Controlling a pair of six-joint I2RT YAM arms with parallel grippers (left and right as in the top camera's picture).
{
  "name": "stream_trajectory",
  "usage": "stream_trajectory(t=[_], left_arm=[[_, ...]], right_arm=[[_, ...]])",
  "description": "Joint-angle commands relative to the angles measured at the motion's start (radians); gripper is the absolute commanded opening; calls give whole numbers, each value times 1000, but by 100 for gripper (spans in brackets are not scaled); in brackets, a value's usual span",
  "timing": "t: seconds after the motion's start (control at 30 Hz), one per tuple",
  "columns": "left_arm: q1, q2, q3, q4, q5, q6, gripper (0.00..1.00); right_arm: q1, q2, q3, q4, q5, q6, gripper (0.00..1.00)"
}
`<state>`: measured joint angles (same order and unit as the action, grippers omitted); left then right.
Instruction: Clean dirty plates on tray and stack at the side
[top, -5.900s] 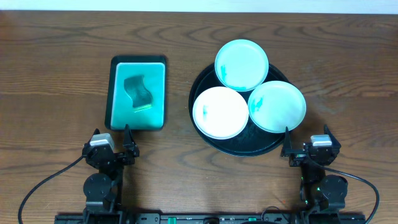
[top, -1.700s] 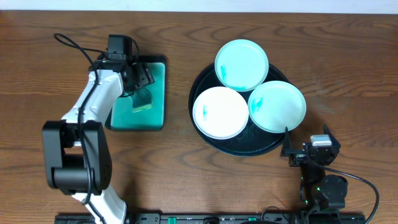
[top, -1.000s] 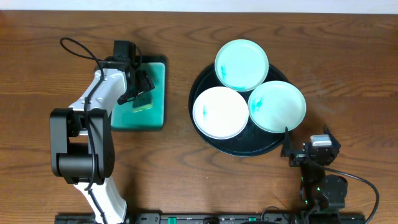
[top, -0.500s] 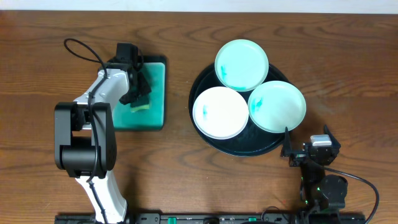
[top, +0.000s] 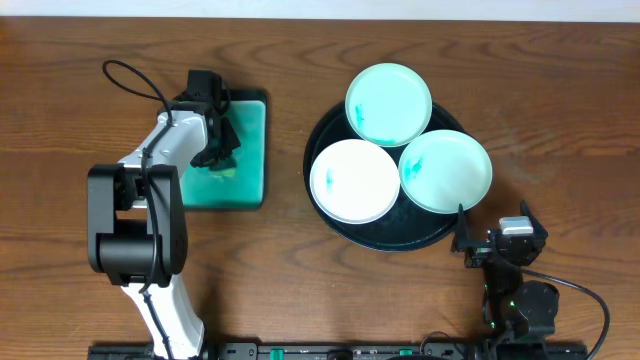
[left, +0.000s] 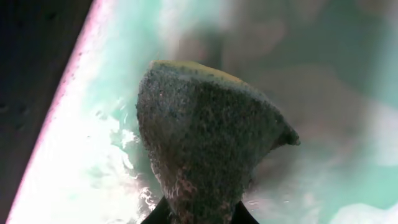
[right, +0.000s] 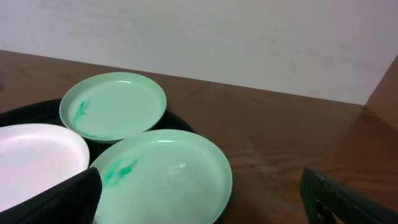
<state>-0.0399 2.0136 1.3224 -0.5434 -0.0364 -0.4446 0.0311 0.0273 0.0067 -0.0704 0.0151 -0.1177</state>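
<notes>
Three plates lie on the round black tray (top: 398, 236): a teal-smeared one at the back (top: 389, 104), a white one at the left (top: 354, 180) and a smeared one at the right (top: 446, 171). My left gripper (top: 221, 148) is down in the teal dish (top: 252, 185), shut on the dark sponge (top: 228, 168). In the left wrist view the sponge (left: 205, 143) bulges up from between the closed jaws of the left gripper (left: 199, 214). My right gripper (top: 495, 238) rests open at the front right, just off the tray's rim. The right wrist view shows the right gripper (right: 205, 199) facing the nearest smeared plate (right: 163, 177).
The teal dish holds shallow teal liquid (left: 74, 162) around the sponge. A black cable (top: 130, 75) loops behind the left arm. Bare wooden table (top: 280, 280) lies between the dish and the tray.
My left gripper has reached out over the dish, come down into it and closed on the sponge, which now looks squeezed. The right arm and the plates have not moved.
</notes>
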Motion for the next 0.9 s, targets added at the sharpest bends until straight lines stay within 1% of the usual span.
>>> stream_trajectory(t=[0.0, 0.3, 0.43, 0.57, 0.67, 0.8, 0.87], left_arm=[[4, -104, -7, -13, -20, 6, 7], [4, -423, -7, -40, -16, 5, 7], [4, -494, -8, -46, -16, 5, 7], [4, -485, -17, -54, -16, -6, 7], [4, -442, -61, -24, -17, -6, 7], [4, -316, -143, 56, -17, -1, 7], [4, -259, -145, 57, -16, 23, 7]], right_arm=[[14, -1, -1, -4, -5, -11, 99], [14, -1, -1, -4, -5, -11, 99], [14, -1, -1, -4, -5, -11, 99], [14, -1, -1, -4, -5, -11, 99], [14, -1, -1, -4, -5, -11, 99], [14, -1, -1, -4, -5, -11, 99], [14, -1, -1, -4, -5, -11, 99]])
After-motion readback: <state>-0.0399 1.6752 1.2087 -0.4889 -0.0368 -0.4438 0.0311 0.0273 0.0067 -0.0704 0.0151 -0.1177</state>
